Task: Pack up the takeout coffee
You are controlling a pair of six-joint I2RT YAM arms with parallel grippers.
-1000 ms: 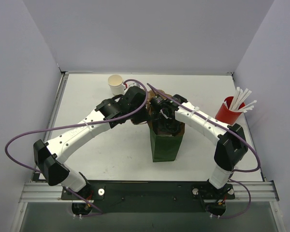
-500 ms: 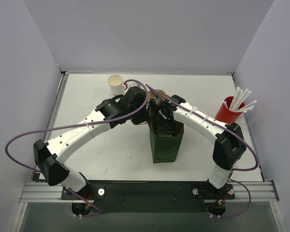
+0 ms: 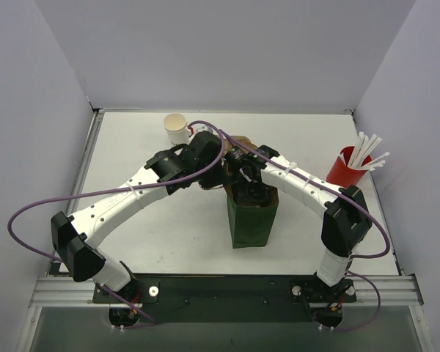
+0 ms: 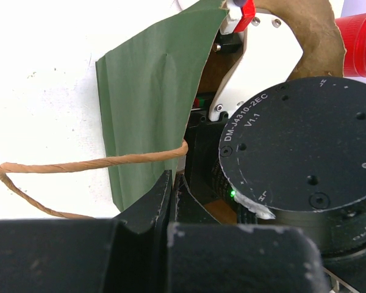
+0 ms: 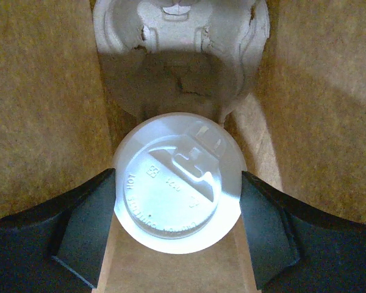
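While the white table [image 3: 132,147] looks as it did a second ago, the right arm [image 3: 308,187] has drawn its elbow in a little. It has also brought its gripper slightly lower in the tall green paper bag [image 3: 248,224], which has stayed in place. The left arm [image 3: 132,198] has not stirred. The left gripper [image 4: 171,183] stays pinched fully shut, apparently on the bag's upper edge beside the twisted brown paper handle [image 4: 79,165], holding the mouth open.

Deep inside the bag lies the pale moulded-cardboard cup carrier [image 5: 177,49]. The right gripper [image 5: 178,183] is spread wide but not free: its dark fingers [image 5: 79,232] press either side of a small white paper cup with a flat whitish plastic lid [image 5: 178,198]. That cup is just on the near side of the carrier, and I cannot tell whether its base rests on anything.

I'd judge this small shift to be a last bit of lining up before the cup goes down, so letting go now would be premature. The red cup of white straws [image 3: 346,172] stands at the right. A lidless small white cup, tan inside [image 3: 176,126], waits at the far edge, so packing is not finished.
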